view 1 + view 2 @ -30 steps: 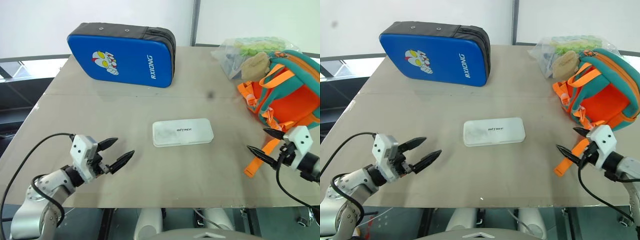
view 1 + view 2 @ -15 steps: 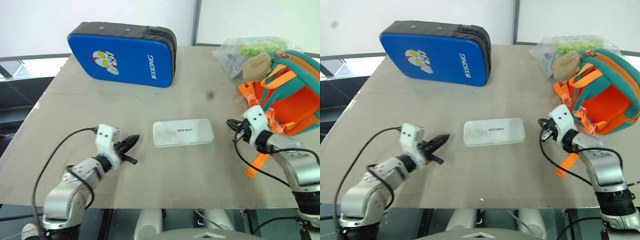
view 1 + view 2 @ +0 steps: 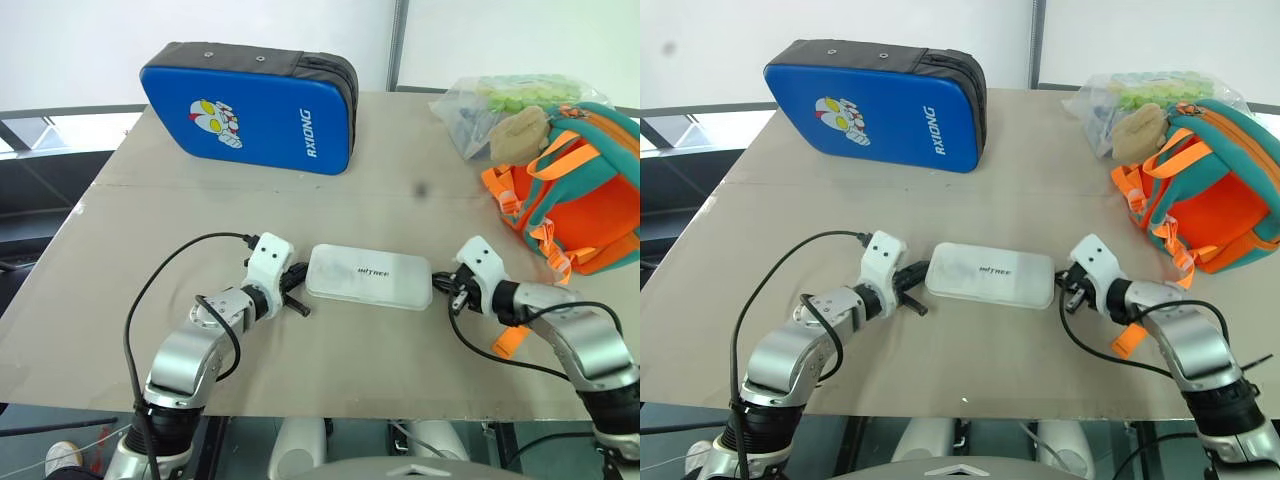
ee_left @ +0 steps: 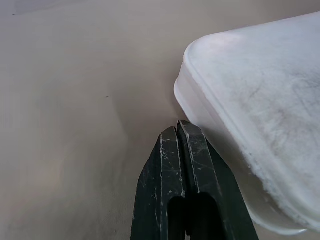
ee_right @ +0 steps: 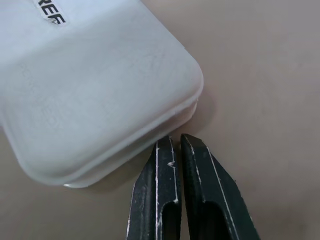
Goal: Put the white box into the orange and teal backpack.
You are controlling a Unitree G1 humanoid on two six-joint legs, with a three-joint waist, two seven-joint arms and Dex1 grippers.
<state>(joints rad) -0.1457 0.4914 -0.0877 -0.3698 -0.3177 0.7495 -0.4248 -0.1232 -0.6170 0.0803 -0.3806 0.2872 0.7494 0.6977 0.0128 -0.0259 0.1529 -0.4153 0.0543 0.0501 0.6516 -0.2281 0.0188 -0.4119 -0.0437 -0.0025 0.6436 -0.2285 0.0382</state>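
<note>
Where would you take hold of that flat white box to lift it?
By its two short ends, one hand from each side. The white box lies flat on the table, too low and broad for an easy pinch from above. The left gripper and right gripper, fingers shut, already sit at those ends, probably to squeeze it between them.

Bright, even, diffuse light from overhead and the pale backdrop; head views are sharp with only soft, short shadows under the arms and cables on the table (image 3: 130, 200). Mild sheen on the blue padded case (image 3: 250, 110), no blown highlights. Wrist views are soft up close: white box (image 5: 90, 85) surface hazy, faint contact shadow along its edge.
</note>
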